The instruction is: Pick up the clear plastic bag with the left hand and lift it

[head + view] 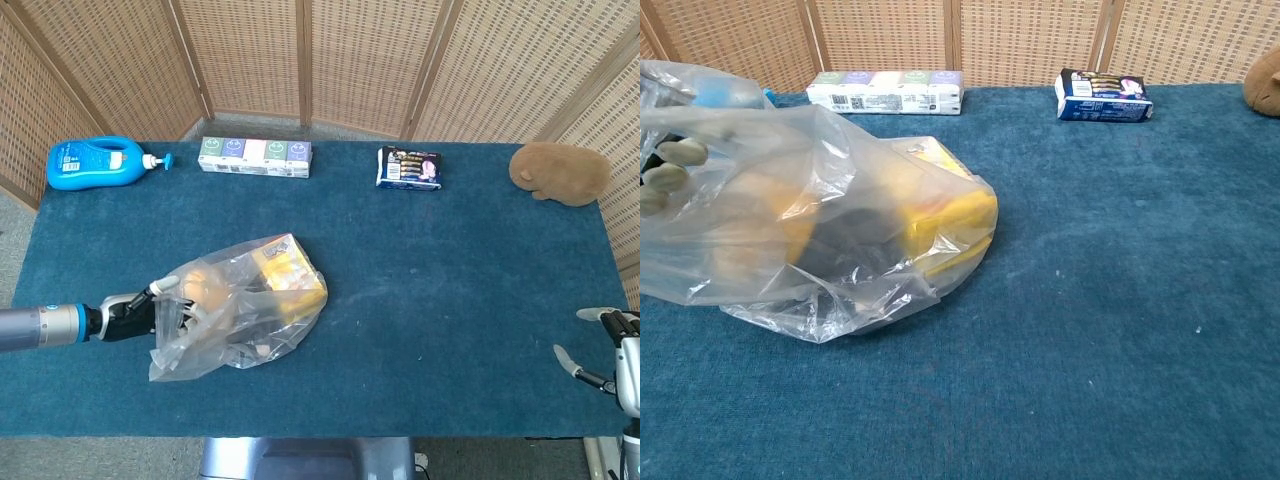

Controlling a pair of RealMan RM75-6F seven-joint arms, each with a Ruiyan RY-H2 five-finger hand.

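Observation:
The clear plastic bag lies on the blue table at front left, with a yellow box and other items inside. My left hand reaches from the left into the bag's crumpled open end, fingers open. In the chest view the bag fills the left side, its left part raised off the cloth, and the left hand's fingers show dimly through the plastic. My right hand hangs at the table's front right corner, fingers apart and holding nothing.
Along the far edge stand a blue pump bottle, a row of tissue packs, a dark snack pack and a brown plush toy. The tissue packs and the snack pack also show in the chest view.

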